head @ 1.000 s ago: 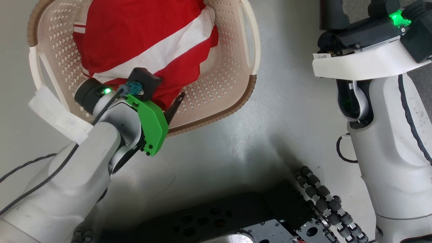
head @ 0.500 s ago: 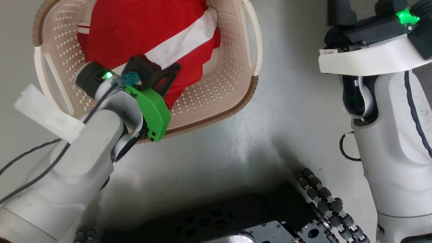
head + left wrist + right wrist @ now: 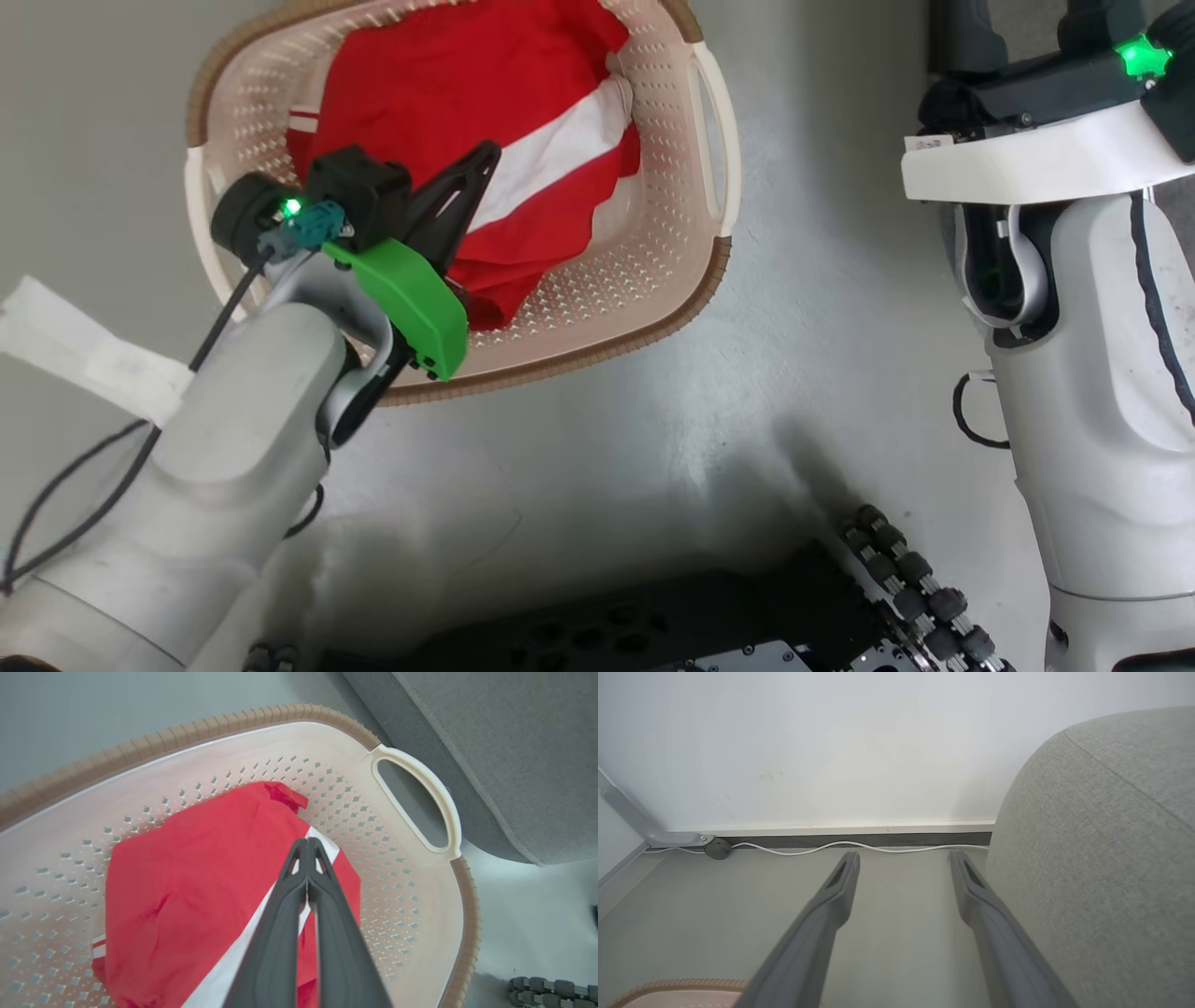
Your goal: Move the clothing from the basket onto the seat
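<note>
So: left gripper [image 3: 308, 845] jaws pressed together, no cloth visibly caught, over the red garment [image 3: 485, 103] heaped mid-floor of the basket [image 3: 597, 345]. Likely soft, light and limp; pinch a raised fold by the white stripe [image 3: 560, 154]. Right gripper [image 3: 904, 856] jaws spread, beside the seat [image 3: 1101, 858].

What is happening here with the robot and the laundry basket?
The robot is busy with moving clothing to the seat. Its left gripper is shut and points down at a red garment with a white stripe, which lies inside the cream basket on the floor. Whether cloth is pinched in it, I cannot tell. The right gripper is open and holds nothing, beside the grey seat. No clothing lies on the part of the seat that shows.
</note>
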Tool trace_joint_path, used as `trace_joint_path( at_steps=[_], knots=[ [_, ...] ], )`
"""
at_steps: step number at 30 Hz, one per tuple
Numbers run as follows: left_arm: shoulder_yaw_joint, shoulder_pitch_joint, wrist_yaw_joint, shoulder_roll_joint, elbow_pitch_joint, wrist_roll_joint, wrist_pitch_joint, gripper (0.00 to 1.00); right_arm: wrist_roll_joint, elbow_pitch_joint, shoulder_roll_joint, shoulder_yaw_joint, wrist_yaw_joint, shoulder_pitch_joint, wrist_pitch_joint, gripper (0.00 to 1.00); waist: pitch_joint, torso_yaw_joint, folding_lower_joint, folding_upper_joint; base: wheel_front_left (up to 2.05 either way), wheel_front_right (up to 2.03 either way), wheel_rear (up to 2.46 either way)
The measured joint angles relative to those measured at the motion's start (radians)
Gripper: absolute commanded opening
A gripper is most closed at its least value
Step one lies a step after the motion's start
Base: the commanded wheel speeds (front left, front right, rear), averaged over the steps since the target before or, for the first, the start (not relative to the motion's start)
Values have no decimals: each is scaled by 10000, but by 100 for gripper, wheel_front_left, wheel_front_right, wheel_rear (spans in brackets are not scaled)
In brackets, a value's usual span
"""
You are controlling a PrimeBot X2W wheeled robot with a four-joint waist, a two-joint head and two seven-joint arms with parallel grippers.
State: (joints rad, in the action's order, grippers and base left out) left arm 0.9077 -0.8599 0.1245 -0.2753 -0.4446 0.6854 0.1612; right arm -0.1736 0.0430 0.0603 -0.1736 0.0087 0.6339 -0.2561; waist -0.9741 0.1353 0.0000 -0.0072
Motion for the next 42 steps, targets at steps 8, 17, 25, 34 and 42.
trace_joint_path(
  at_steps=[8, 17, 25, 34, 42],
  knots=[
    [-510, 508, 0, 330, -460, 420, 830, 0, 194, 104, 75, 493, 23, -415, 0, 100, 928, -313, 0, 0, 0, 0, 0],
    [-1933, 1353, -259, 357, -583, 602, 965, 0, 539, 278, 527, 965, 96, -1183, 0, 100, 2238, -895, 0, 0, 0, 0, 0],
    [-3971, 2217, -640, 589, 493, 456, 953, 20, 679, 441, 823, 1246, 165, -1876, 2, 100, 3335, -1425, 0, 0, 0, 0, 0],
    [-4986, 3700, -732, 978, 1097, -198, 951, 100, 711, 686, 972, 1344, 261, -2736, 2, 100, 4591, -2062, 0, 0, 0, 0, 0],
    [-5718, 5054, -732, 1024, 1453, -462, 951, 100, 711, 959, 838, 1237, 353, -3520, 2, 100, 5768, -2487, 0, 0, 0, 0, 0]
  ],
)
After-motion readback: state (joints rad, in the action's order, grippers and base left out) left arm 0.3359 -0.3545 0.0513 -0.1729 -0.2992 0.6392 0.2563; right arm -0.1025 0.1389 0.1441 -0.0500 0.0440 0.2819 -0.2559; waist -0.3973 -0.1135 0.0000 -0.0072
